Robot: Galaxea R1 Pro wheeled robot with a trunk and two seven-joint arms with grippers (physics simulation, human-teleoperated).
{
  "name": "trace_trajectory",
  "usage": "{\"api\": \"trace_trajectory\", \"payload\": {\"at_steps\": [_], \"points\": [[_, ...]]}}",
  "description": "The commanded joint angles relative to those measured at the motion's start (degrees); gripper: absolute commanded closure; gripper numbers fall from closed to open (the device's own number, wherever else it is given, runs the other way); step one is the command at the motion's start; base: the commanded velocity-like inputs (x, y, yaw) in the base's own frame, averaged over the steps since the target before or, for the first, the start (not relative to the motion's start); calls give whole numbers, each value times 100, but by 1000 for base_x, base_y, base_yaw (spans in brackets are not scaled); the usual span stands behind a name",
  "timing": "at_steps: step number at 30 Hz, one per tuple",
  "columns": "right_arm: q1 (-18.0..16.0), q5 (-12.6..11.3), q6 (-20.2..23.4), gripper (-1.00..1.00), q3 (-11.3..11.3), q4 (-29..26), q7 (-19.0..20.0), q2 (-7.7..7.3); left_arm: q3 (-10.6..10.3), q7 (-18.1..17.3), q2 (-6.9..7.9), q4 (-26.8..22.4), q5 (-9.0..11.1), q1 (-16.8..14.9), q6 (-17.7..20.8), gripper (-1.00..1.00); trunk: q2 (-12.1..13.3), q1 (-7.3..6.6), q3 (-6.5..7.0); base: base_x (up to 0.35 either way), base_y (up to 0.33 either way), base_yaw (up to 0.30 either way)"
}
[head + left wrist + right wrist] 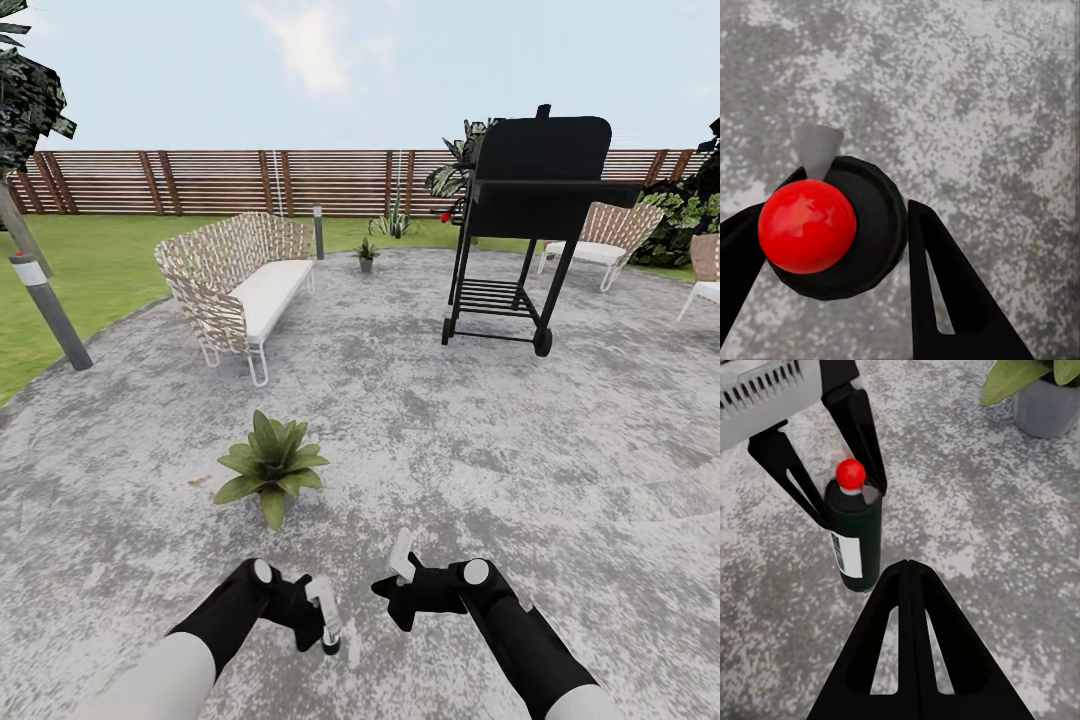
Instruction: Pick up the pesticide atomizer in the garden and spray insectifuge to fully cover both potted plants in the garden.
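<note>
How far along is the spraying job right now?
Picked up: the left gripper is shut on the pesticide atomizer, its fingers at both sides of the can. Left: spraying the near potted plant and the far potted plant beyond the wicker bench.

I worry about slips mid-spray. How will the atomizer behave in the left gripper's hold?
The pesticide atomizer looks like a stiff, smooth round can, so it may twist or slide between the left gripper fingers. Being tall and slim, it would probably tip if released carelessly on the paving. It seems light for its size.
</note>
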Motion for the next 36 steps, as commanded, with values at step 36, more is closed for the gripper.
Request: {"api": "trace_trajectory", "payload": {"at_steps": [36], "points": [[-2,15,43,100,1,-11,24,3,-5,-332,-248,-30,64,-6,-151,100,-2,-1,-5,0,0,0]]}}
